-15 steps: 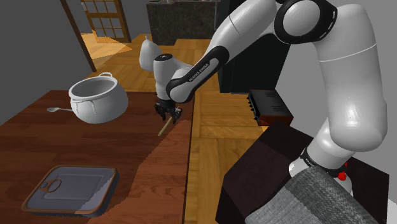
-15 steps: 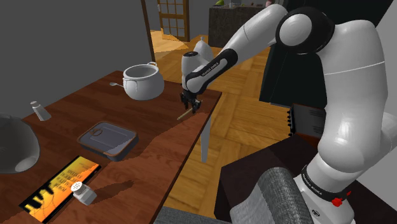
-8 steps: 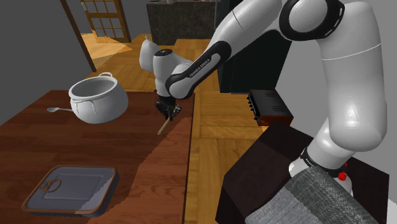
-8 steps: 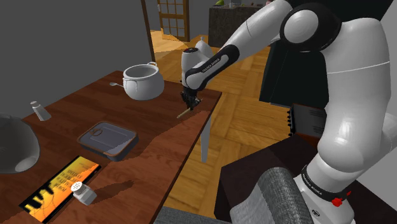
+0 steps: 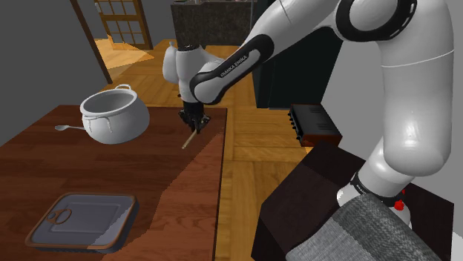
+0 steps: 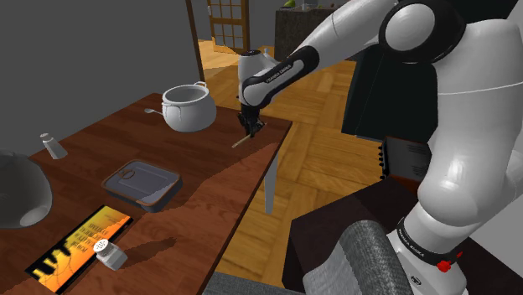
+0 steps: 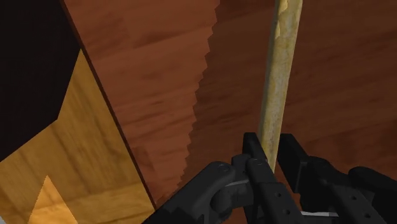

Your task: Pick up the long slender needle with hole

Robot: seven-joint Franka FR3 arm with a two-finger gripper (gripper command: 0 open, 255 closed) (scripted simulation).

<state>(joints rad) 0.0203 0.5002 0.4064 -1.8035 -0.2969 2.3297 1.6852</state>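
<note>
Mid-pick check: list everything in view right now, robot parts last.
needle: one, tan, clasped in the gripper near the table's edge
pot: one, pale grey, at the table's far end
spoon: one, grey, beside the pot
tray: one, dark grey with a brown rim, at the table's near end
shakers: two, pale grey, one at the table's side, one by the card
card: one, orange and black, at the table's near corner
bowl: one, grey, second exterior view's left edge
table: one, red-brown
gripper: one, black, shut on the needle
</note>
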